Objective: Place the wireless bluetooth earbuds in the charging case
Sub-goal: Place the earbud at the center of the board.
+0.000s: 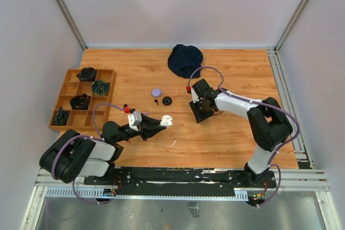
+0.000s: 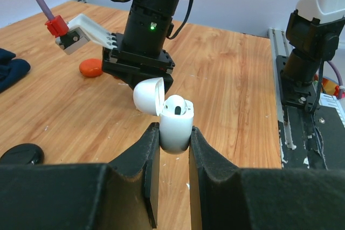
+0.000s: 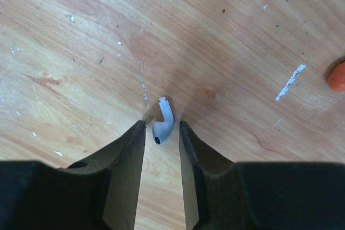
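Observation:
My left gripper [image 2: 174, 133] [image 1: 163, 122] is shut on a white charging case [image 2: 176, 127] [image 1: 166, 120] and holds it upright above the table. The case's lid [image 2: 149, 94] is flipped open, and one white earbud [image 2: 178, 105] sits in it. A second white earbud [image 3: 167, 116] lies on the wooden table, with its stem pointing away from me. My right gripper [image 3: 161, 124] [image 1: 197, 112] points down over it, fingertips either side of the bud. Its jaws are slightly open, with a gap on the left side.
An orange rounded piece [image 3: 337, 76] [image 2: 90, 68] lies close to the right gripper. A purple round case [image 1: 156, 92], a black round case [image 1: 167, 100] [image 2: 21, 154] and a tiny black bit [image 1: 156, 102] sit mid-table. A dark blue cloth [image 1: 185, 60] lies at the back. A wooden compartment tray [image 1: 69, 74] stands at the left.

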`<state>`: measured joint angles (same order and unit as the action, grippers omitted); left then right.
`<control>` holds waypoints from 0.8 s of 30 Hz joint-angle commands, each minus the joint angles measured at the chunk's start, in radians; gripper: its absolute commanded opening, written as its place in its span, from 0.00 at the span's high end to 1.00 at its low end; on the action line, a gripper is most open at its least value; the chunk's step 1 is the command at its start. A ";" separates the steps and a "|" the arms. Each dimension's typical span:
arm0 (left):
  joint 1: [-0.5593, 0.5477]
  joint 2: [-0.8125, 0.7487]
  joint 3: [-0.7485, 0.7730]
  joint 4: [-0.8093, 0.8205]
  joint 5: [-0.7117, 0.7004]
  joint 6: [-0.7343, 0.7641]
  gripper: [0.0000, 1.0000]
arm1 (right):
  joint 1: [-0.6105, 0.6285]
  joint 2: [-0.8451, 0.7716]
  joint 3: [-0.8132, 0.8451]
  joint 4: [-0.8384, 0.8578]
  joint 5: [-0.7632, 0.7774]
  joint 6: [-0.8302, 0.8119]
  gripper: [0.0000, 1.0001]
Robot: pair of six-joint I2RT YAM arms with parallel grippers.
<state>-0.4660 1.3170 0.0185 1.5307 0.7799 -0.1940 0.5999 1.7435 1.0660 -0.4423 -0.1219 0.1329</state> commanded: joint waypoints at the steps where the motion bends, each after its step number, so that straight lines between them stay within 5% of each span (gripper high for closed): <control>1: 0.009 -0.016 -0.012 0.253 -0.002 -0.003 1.00 | 0.030 -0.038 -0.014 -0.011 0.011 0.025 0.65; 24: 0.009 -0.014 -0.009 0.254 0.003 -0.010 1.00 | 0.095 -0.010 0.038 -0.009 -0.071 0.055 0.61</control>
<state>-0.4660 1.3144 0.0181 1.5307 0.7799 -0.2070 0.6712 1.7145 1.0687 -0.4461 -0.1688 0.1734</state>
